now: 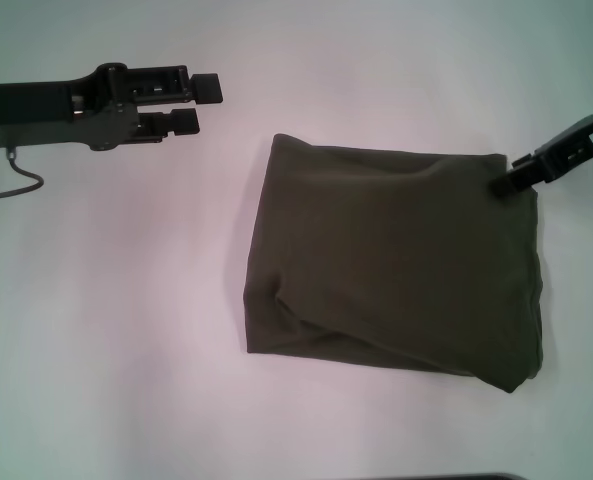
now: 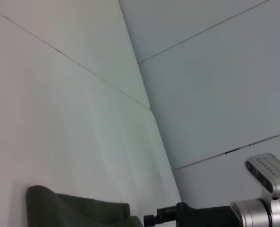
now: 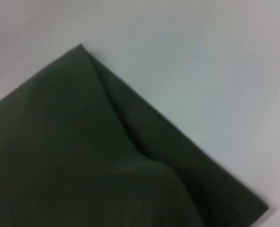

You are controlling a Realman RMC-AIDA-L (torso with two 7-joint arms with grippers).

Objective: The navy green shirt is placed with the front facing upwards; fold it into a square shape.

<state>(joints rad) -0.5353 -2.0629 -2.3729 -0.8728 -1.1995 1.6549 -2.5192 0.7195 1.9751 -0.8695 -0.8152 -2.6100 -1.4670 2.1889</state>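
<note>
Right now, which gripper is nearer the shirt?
Right. The right gripper touches the navy green shirt at its far right corner; the left gripper hovers apart, off its far left.

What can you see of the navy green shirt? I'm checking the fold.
The navy green shirt lies flat on the white table as a roughly square, soft olive bundle, plain side up, with no letters or collar showing. A diagonal crease crosses its lower part. The right gripper touches its far right corner; the left gripper is apart.

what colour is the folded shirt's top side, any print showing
Plain dark olive green, no print visible on the folded cotton shirt; the head view shows it best.
</note>
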